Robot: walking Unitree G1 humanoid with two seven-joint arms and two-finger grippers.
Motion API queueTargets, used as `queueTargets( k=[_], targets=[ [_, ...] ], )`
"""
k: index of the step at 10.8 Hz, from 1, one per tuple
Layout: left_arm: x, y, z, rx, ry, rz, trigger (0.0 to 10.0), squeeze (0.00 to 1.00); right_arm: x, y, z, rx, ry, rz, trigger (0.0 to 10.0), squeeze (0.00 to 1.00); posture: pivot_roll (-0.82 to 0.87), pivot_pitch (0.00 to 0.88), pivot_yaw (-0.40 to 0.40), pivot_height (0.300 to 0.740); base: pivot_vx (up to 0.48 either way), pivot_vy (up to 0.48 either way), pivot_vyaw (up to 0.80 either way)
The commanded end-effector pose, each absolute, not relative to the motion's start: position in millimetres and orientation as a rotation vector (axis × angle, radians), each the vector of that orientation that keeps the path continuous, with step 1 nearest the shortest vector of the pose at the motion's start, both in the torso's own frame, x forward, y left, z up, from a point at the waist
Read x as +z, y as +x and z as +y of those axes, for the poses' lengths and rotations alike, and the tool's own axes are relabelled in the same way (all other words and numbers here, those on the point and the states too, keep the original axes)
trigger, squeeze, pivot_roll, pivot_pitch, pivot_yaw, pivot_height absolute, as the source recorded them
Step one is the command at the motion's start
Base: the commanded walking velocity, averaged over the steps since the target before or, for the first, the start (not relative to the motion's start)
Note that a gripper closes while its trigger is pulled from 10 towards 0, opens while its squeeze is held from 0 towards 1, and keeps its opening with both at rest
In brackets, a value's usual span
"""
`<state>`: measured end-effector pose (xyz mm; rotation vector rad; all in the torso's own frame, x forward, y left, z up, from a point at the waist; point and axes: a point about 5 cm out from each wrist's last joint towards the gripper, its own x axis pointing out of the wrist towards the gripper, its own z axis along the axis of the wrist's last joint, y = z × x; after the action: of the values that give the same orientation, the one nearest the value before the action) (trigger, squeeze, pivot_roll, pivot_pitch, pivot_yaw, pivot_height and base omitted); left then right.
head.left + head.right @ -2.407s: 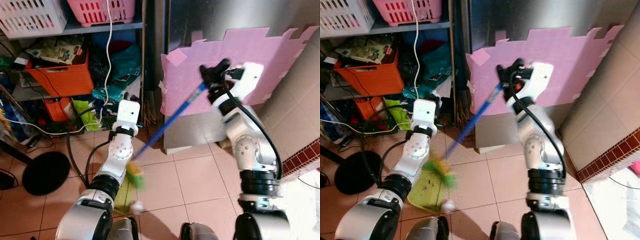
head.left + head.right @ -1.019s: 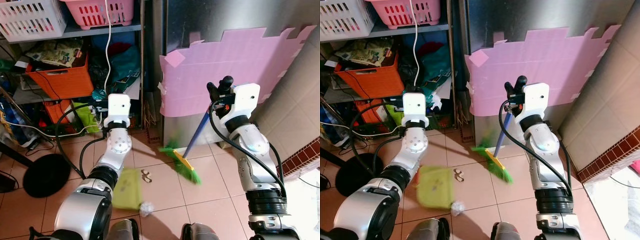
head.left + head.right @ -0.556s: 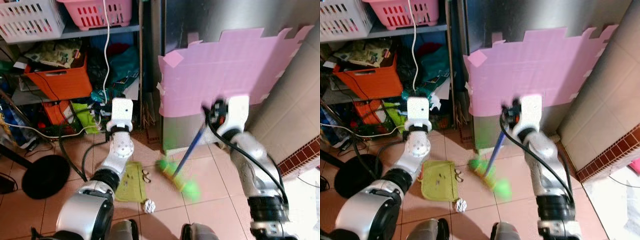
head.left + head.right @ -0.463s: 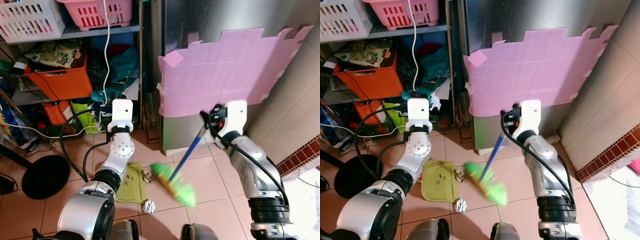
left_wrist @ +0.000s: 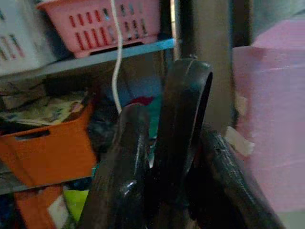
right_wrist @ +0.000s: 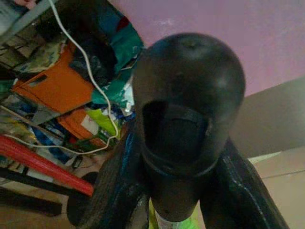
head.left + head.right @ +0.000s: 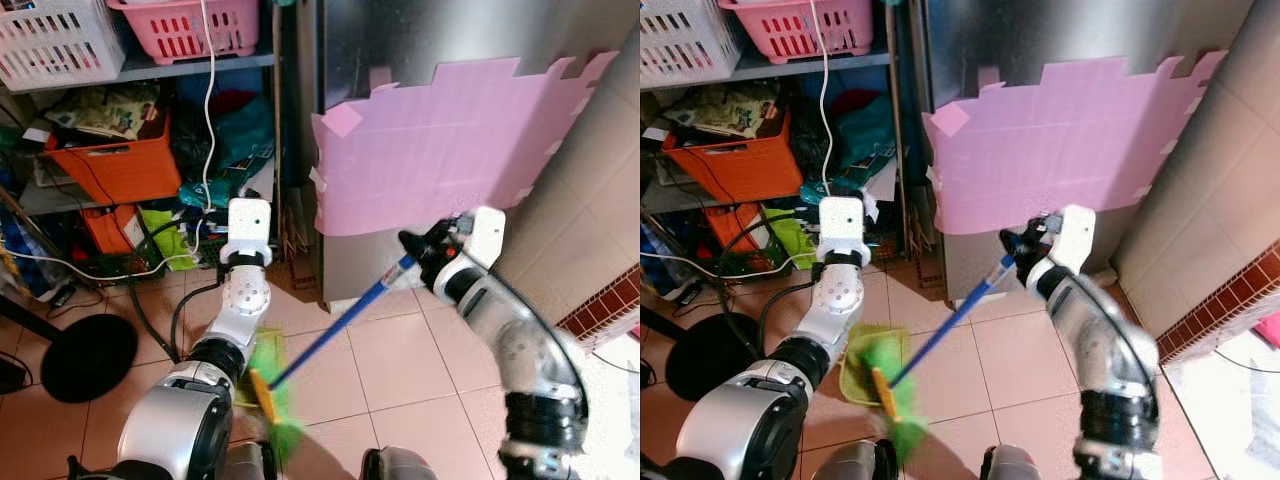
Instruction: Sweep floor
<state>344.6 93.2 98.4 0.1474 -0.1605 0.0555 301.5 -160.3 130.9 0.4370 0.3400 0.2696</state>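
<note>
Broom [image 7: 330,335]: blue handle runs diagonally from right of centre in the head views down to lower left of centre. Green bristle head [image 7: 892,398] is blurred, low on the tiled floor [image 7: 400,350], over the near edge of the dustpan [image 7: 862,352].

Dustpan: yellow-green, flat on the tiles at lower left of centre, just beside the left arm; partly hidden by the bristles.

Right gripper [image 7: 418,248]: clenched on the top end of the broom handle, right of centre, in front of the metal cabinet. In the right wrist view the black handle cap [image 6: 188,114] is seen gripped between the two fingers [image 6: 114,186].

Left gripper [image 5: 164,157]: in the left wrist view the fingers are closed around a dark looped handle [image 5: 183,119]. What this handle belongs to cannot be told from that view. In the head views the left arm [image 7: 240,290] reaches forward at centre left, with its white wrist housing near the shelf.

Surroundings: pink foam mat [image 7: 440,140] is taped over the cabinet, upper right. Shelf unit at upper left holds a pink basket [image 7: 185,25], a white basket [image 7: 50,35] and an orange crate [image 7: 115,165]. A white cable [image 7: 208,100] hangs down in front. A black round base [image 7: 85,355] lies on the floor at left.
</note>
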Motion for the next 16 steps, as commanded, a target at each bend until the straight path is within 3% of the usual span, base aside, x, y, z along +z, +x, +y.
queueTargets(
  k=[1,3,5,8,10,14,16],
  targets=[
    [86.9,340.0,86.1,0.016,0.112,-0.095,10.0,0.00,133.7,301.8,-153.4,0.318,0.483,0.352,10.0,0.00,-0.22,0.041,0.037,0.740,0.000,0.000,0.00],
    [85.5,338.0,69.9,-0.144,0.032,-0.069,10.0,0.00,154.8,314.8,-171.8,0.228,0.298,0.175,10.0,0.00,-0.21,0.027,0.036,0.740,0.000,0.000,0.00],
    [95.6,336.7,72.0,-0.262,0.034,-0.167,10.0,0.00,171.5,319.2,-178.6,0.201,0.110,0.033,10.0,0.00,-0.20,0.013,0.038,0.740,0.000,0.000,0.00],
    [109.6,345.0,86.5,-0.239,-0.150,-0.211,10.0,0.00,181.4,323.9,-191.3,0.110,-0.043,-0.103,10.0,0.00,-0.20,0.000,0.037,0.740,0.000,0.000,0.00],
    [109.4,346.0,86.0,-0.271,-0.167,-0.199,10.0,0.00,188.6,324.4,-201.4,0.064,-0.215,-0.183,10.0,0.00,-0.20,0.000,0.037,0.740,0.000,0.000,0.00],
    [102.2,341.7,98.6,-0.225,-0.122,-0.179,10.0,0.00,162.5,318.5,-215.7,-0.009,-0.136,-0.104,10.0,0.00,-0.18,0.000,0.037,0.740,0.000,0.000,0.00],
    [95.0,342.5,108.6,-0.160,-0.106,-0.131,10.0,0.00,157.7,319.0,-206.3,0.097,-0.039,-0.046,10.0,0.00,-0.18,0.000,0.036,0.740,0.000,0.000,0.00]
  ],
)
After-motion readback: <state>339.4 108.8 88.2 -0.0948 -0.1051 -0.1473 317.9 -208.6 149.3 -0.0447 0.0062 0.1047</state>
